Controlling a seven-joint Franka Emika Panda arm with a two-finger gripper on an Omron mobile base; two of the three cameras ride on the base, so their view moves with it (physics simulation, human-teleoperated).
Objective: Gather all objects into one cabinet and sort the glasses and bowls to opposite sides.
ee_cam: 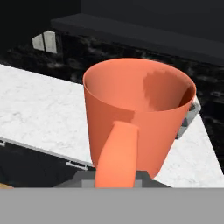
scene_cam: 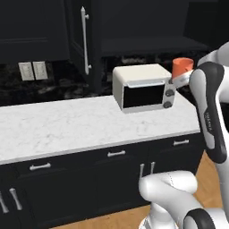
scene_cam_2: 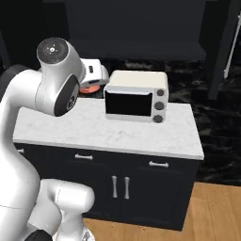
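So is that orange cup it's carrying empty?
Empty: the hand view looks into the orange cup, showing only bare inner walls.

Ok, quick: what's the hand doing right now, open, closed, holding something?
Hand: closed on the orange-red cup, carried above the counter.

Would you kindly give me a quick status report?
Gripper shut on cup, held above the counter. Cabinet closed ahead. Toaster oven sits below the shelf.
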